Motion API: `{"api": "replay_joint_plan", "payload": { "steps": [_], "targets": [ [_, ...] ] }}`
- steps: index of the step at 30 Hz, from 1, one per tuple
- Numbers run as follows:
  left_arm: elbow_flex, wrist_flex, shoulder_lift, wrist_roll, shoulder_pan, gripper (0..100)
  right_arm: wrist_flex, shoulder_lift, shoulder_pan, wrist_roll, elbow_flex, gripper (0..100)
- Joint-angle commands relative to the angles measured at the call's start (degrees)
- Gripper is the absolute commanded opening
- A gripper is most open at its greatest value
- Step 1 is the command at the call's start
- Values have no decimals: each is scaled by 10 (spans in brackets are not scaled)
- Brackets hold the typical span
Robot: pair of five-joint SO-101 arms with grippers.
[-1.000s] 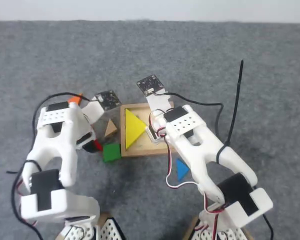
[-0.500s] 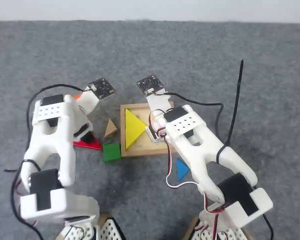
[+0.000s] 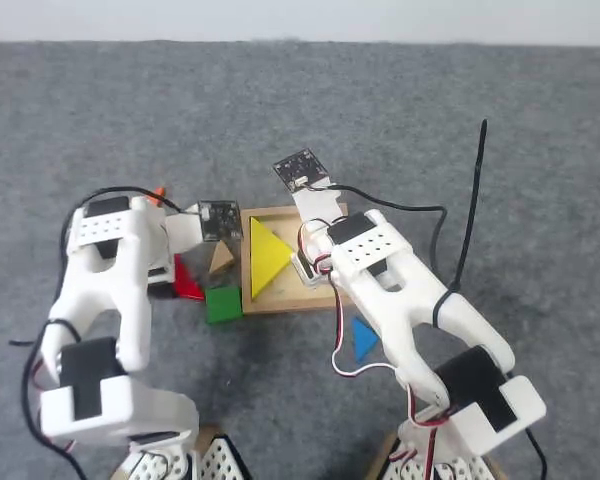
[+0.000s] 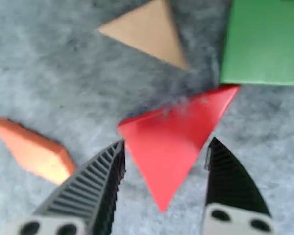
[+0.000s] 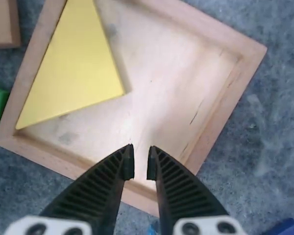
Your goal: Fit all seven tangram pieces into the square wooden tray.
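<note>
The square wooden tray (image 3: pixel 280 306) (image 5: pixel 223 110) lies on the grey carpet (image 3: pixel 460 110) in the middle of the scene, between the two arms. Inside it there is one piece, a yellow triangle (image 3: pixel 265 258) (image 5: pixel 71 73), which lies flat in the left half with its long side along the left wall. The remaining floor of the tray is bare wood.

The other pieces are outside the tray. A tan triangle (image 3: pixel 221 258) (image 4: pixel 149 32) lies just beside the left wall. A green square (image 3: pixel 222 304) (image 4: pixel 262 41) lies at the near left corner of the tray, just beside it. A red triangle (image 3: pixel 187 282) (image 4: pixel 179 142) is left of the green square, and one of its corners reaches the edge of the square. An orange piece (image 3: pixel 158 195) (image 4: pixel 32 149) lies further left and far, apart from the red one. A blue triangle (image 3: pixel 363 337) lies on the near right side of the tray, partly under the right arm (image 3: pixel 400 300).

The left gripper (image 4: pixel 166 144) hangs low over the red triangle with its fingers spread, one on each side of a pointed corner; I cannot tell if they touch it. The right gripper (image 5: pixel 139 149) is above the near part of the tray, its fingers drawn almost together with only a thin slit, and nothing is between them.
</note>
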Motion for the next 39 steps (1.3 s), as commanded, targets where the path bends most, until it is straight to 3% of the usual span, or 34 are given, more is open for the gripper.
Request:
{"api": "replay_joint_plan", "payload": {
  "steps": [1, 11, 27, 39],
  "targets": [
    [-28, -11, 13, -16, 6, 257, -6, -29, 7, 6, -4, 58],
    [-147, 47, 128, -17, 22, 287, -7, -29, 7, 6, -4, 58],
    [-151, 7, 138, -11, 23, 290, -8, -29, 7, 6, -4, 58],
    [-151, 4, 139, 55, 5, 291, -8, -29, 7, 7, -4, 58]
  ]
}}
